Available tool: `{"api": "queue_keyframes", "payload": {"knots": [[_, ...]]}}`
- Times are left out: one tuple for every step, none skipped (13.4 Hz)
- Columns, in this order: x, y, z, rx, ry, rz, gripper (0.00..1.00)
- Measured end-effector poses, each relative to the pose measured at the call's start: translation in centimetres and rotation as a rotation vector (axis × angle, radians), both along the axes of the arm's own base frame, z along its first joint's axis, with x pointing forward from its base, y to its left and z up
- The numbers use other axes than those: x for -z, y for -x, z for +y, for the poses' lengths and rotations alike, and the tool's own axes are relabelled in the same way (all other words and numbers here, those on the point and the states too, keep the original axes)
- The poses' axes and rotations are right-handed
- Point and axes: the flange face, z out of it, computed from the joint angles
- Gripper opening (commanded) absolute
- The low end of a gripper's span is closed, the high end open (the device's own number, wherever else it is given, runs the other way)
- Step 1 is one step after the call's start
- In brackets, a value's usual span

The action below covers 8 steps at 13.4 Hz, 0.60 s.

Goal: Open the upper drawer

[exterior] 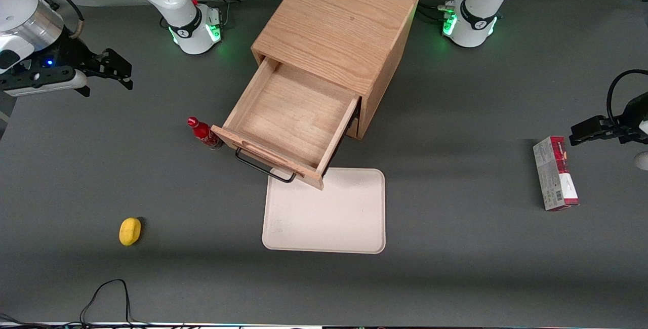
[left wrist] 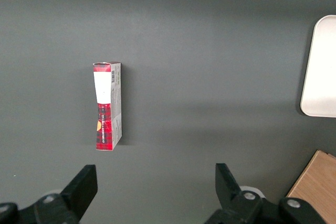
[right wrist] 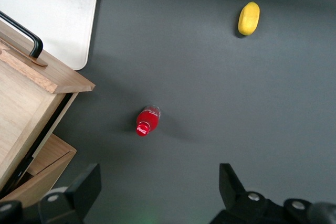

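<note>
One cabinet (exterior: 349,25); one tray (exterior: 329,217); one bottle (exterior: 202,133); one lemon (exterior: 130,231); one carton (exterior: 555,172).

Dark grey tabletop (exterior: 455,268), evenly lit, perhaps matte

Bright, even light, maybe from above. Soft shadow under the upper drawer (exterior: 296,116). Green glow at twelve o'clock. Sharp everywhere.

Hand (exterior: 114,71) raised, fingers spread, empty
</note>
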Motion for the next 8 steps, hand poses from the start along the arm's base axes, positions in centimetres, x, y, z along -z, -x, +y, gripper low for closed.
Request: {"api": "queue_keyframes", "payload": {"knots": [[0.33, -0.13, 0.0, 0.002, 0.0, 0.006, 1.0], [0.64, -0.25, 0.01, 0.006, 0.001, 0.013, 1.0], [0.93, -0.36, 0.01, 0.012, 0.001, 0.018, 1.0], [1.14, -0.42, 0.01, 0.017, 0.001, 0.023, 1.0], [1.26, -0.44, 0.01, 0.023, 0.001, 0.025, 1.0], [1.31, -0.44, 0.01, 0.035, 0.001, 0.026, 1.0], [1.31, -0.44, 0.01, 0.051, 0.001, 0.025, 1.0], [1.31, -0.44, 0.01, 0.061, 0.001, 0.025, 1.0]]}}
